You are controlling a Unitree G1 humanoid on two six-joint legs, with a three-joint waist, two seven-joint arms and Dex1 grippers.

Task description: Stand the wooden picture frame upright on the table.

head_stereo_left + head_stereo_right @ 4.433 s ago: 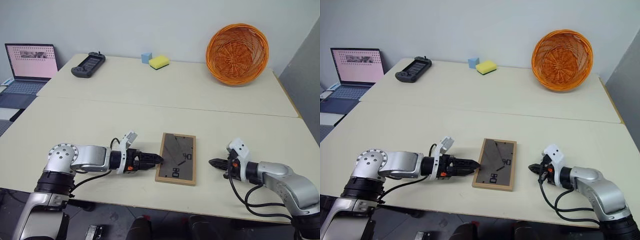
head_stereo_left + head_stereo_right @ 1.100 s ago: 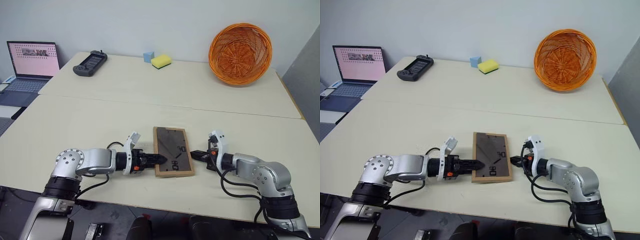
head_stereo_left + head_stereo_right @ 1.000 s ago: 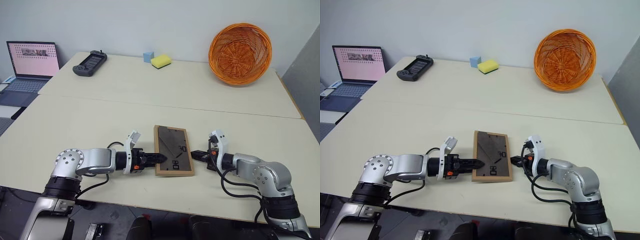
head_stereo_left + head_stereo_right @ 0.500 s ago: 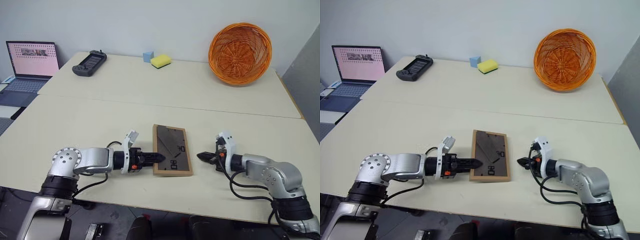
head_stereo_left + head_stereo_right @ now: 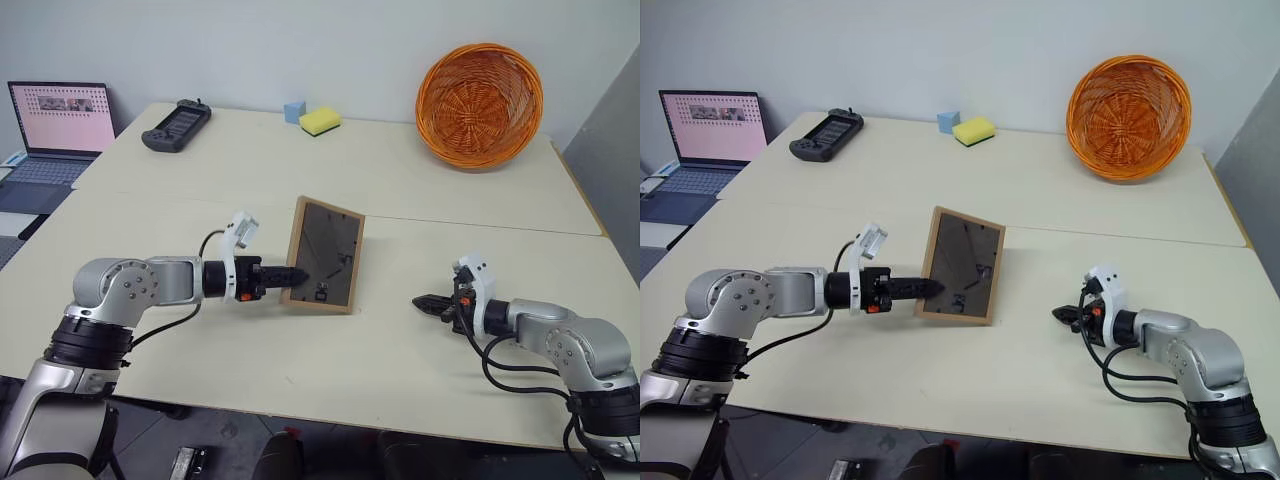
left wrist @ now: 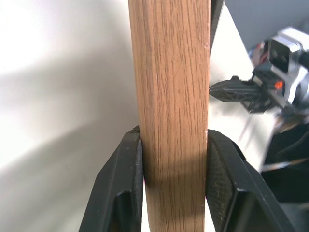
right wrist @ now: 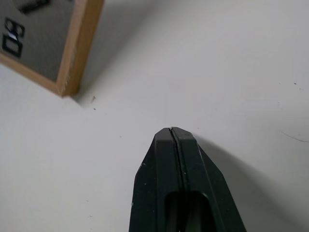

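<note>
The wooden picture frame (image 5: 325, 255) is partly tilted up near the middle of the table (image 5: 300, 380), still leaning far back, its dark grey back panel facing me. Its lower edge appears to rest on the tabletop. My left gripper (image 5: 295, 273) is shut on the frame's left wooden border. In the left wrist view both black fingers (image 6: 128, 159) press the light wood edge (image 6: 169, 72) between them. My right gripper (image 5: 420, 301) is shut and empty, low over the table well to the right of the frame. Its closed tip (image 7: 171, 130) points toward the frame's lower corner (image 7: 72, 48).
An orange wicker basket (image 5: 480, 105) leans against the wall at the back right. A yellow sponge (image 5: 319, 122), a blue cube (image 5: 293, 112) and a black game controller (image 5: 176, 126) lie along the far edge. An open laptop (image 5: 60, 125) sits at the far left.
The frame lay flat with its back up. My left gripper has lifted and tilted it partly up. My right gripper has drawn away to the right.
</note>
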